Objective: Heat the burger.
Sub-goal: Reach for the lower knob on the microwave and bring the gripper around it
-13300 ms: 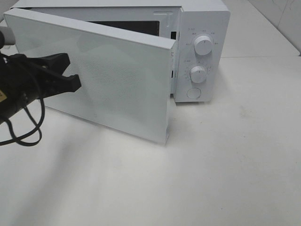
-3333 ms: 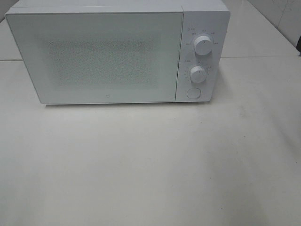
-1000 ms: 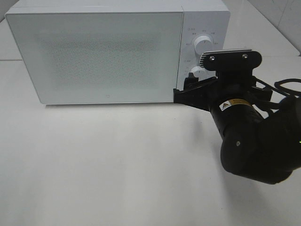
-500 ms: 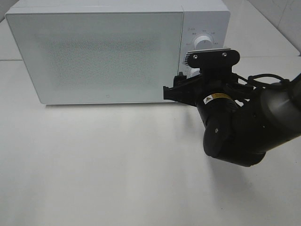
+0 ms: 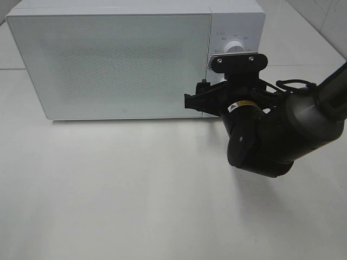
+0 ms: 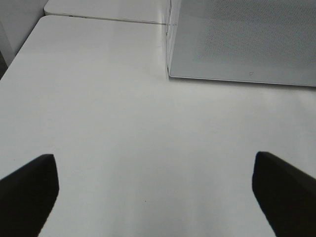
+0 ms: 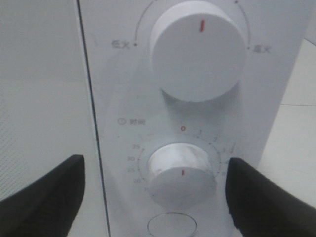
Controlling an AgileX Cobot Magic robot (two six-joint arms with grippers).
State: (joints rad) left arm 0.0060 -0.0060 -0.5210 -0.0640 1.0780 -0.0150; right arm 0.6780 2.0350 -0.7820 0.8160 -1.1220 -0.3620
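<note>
Jaws wide; closer to timer knob (image 7: 181,174)

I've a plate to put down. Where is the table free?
Free: the table before the microwave door and past its door-side end. Crowded: in front of the lower knob, which the open right tool straddles, its arm behind.
</note>
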